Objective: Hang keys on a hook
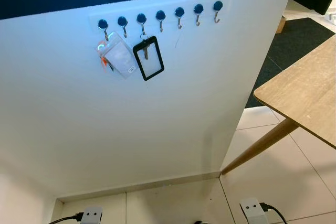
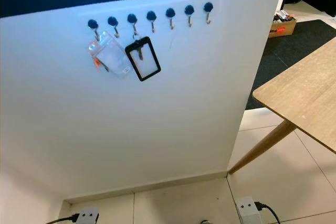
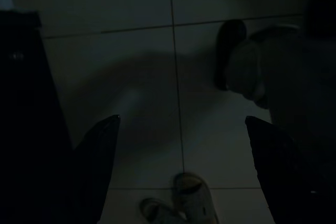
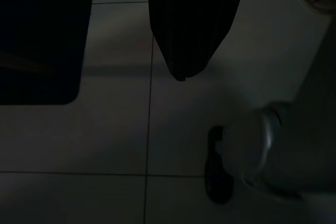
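A row of several hooks [image 1: 160,16] with dark blue knobs runs along a white strip high on the white wall [image 1: 157,124]. From the third hook hangs a black-framed card holder [image 1: 148,59] with a small key [image 1: 145,52] in front of it. A clear plastic badge sleeve [image 1: 117,56] with an orange tab hangs to its left. The hooks further right are bare. In the dark left wrist view my left gripper [image 3: 184,156] hangs open over floor tiles. In the right wrist view my right gripper [image 4: 184,51] hangs shut, its fingers pressed into one dark tip above the floor.
A wooden table [image 1: 310,93] with a slanted leg [image 1: 262,148] stands at the right, close to the wall's corner. Two white blocks [image 1: 253,211] with black cables, parts of my own arms, are held above the tiled floor. A dark carpet [image 1: 299,43] lies beyond the table.
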{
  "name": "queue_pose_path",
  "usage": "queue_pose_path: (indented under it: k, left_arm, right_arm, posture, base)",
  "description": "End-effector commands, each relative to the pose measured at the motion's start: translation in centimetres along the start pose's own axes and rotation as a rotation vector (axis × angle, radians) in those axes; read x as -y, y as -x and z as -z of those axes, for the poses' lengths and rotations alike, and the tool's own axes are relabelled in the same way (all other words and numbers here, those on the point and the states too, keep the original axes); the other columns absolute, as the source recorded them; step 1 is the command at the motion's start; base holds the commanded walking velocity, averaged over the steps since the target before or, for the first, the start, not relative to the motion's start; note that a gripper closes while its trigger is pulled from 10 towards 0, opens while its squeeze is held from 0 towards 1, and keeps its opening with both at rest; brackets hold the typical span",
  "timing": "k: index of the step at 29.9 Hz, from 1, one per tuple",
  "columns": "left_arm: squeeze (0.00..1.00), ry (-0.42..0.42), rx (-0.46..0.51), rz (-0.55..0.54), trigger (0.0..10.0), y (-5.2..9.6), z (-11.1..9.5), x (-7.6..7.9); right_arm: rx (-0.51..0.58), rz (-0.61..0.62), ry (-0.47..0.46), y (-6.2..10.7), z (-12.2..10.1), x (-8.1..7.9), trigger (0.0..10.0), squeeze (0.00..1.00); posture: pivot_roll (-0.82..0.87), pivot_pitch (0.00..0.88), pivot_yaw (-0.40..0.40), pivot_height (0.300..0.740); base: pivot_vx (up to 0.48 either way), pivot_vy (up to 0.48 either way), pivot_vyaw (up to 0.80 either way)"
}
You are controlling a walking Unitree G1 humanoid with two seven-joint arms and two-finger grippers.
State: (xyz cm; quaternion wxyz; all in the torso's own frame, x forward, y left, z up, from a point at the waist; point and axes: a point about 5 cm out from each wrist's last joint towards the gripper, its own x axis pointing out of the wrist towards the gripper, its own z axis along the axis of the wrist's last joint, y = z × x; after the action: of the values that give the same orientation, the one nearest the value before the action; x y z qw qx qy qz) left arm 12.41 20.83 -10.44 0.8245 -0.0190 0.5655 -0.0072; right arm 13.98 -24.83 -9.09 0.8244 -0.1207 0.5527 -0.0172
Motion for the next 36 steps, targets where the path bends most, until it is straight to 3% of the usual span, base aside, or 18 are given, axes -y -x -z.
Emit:
queue_pose_path:
  k: [1,30,36]
  left_arm:
    - [0.0,-0.004,-0.026,-0.001,10.0,0.07,0.71,-0.09]
    - [0.0,-0.032,-0.038,0.02,10.0,-0.04,1.07,0.63]
    - [0.0,-0.037,-0.035,0.019,10.0,-0.03,0.97,0.56]
  right_arm:
    - [-0.007,-0.012,-0.008,-0.02,0.19,-0.39,10.0,0.0]
    - [-0.017,-0.018,-0.023,0.0,0.65,-0.7,10.0,0.0]
    - [-0.03,-0.039,-0.052,-0.01,0.71,-0.9,10.0,0.0]
  posture:
    - [-0.12,0.078,0.075,0.74]
    - [-0.12,0.084,0.091,0.74]
    - [-0.12,0.081,0.092,0.74]
  base:
    - [-0.401,0.0,0.0]
    - [-0.42,0.0,0.0]
    - [0.0,0.0,-0.67]
